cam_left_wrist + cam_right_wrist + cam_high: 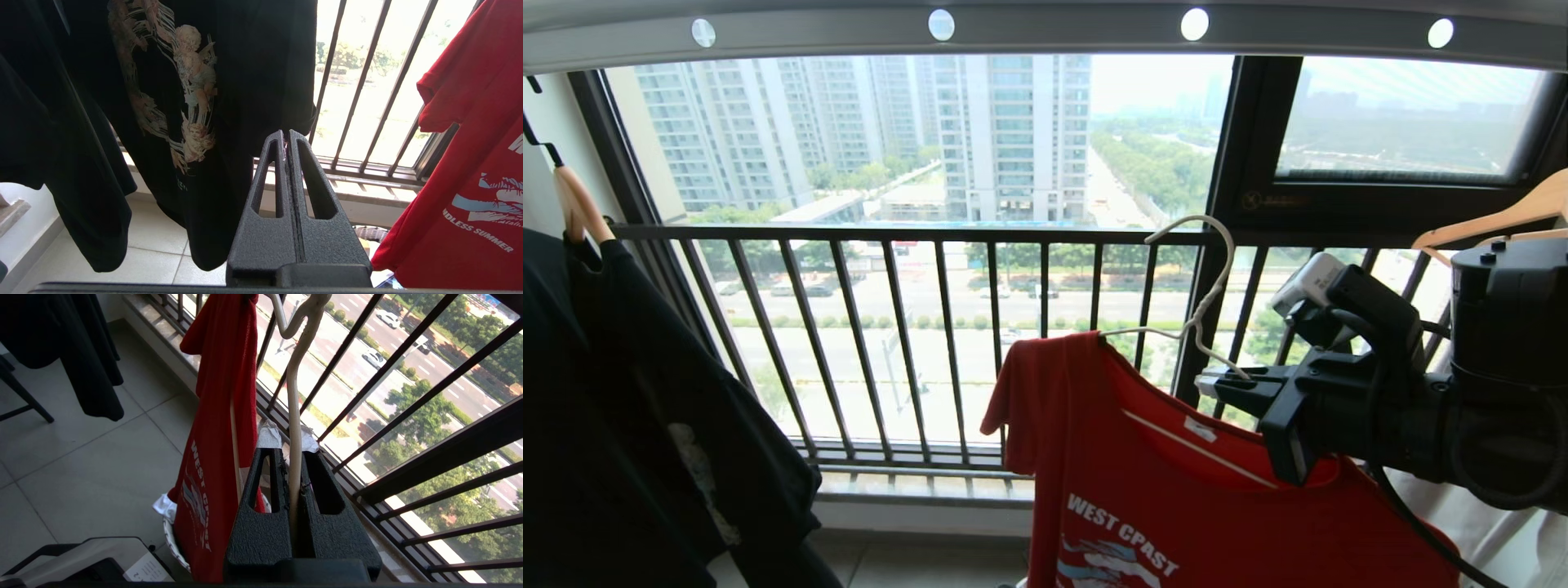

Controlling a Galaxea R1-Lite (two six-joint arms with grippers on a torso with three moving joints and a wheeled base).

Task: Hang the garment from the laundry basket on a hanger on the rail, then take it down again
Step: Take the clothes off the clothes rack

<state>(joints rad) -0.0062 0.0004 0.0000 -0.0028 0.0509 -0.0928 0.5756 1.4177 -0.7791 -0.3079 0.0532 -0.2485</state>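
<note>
The red T-shirt garment (1176,490) hangs on the thin cream-white hanger (1213,290). My right gripper (1209,382) is shut on the hanger's shoulder, holding it up in front of the window bars. The hanger's hook sits well below the grey rail (1062,37) with round holes and touches nothing. From the right wrist, the garment (216,457) drapes down over the laundry basket (173,543). My left gripper (286,136) is parked low, shut and empty, between a black garment and the red one (470,183).
A black printed T-shirt (184,102) hangs at the left on a wooden hanger (576,204). Another wooden hanger (1503,216) shows at the right. The dark barred window railing (931,327) runs behind everything. White cloth (163,506) lies in the basket.
</note>
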